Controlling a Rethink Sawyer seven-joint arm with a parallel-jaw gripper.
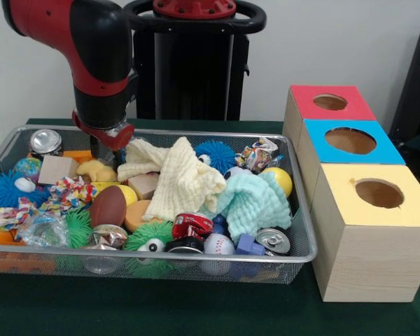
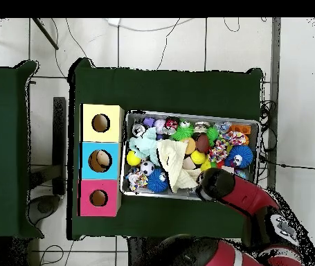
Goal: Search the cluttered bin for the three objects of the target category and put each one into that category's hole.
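Observation:
The bin (image 1: 297, 255) is a wide silver wire-mesh tray full of mixed things: a pale yellow cloth (image 1: 173, 175), a mint cloth (image 1: 250, 201), drink cans (image 1: 46, 141), a crushed red can (image 1: 192, 224), a baseball (image 1: 218, 245), a brown football (image 1: 108, 205) and spiky balls (image 1: 215, 155). Three wooden boxes stand to its right, each with a hole in its top: red (image 1: 329, 102), blue (image 1: 350, 141) and yellow (image 1: 379, 193). My gripper (image 1: 112, 142) hangs low at the bin's far left part, beside the yellow cloth. Its end is hidden by the arm in the overhead view (image 2: 212, 183).
The bin (image 2: 257, 142) lies on a green-covered table (image 2: 167, 90), with the boxes (image 2: 100, 161) in a row along its left side in the overhead view. Something light shows inside the blue box's hole. My arm (image 2: 246, 201) reaches in over the bin's far rim.

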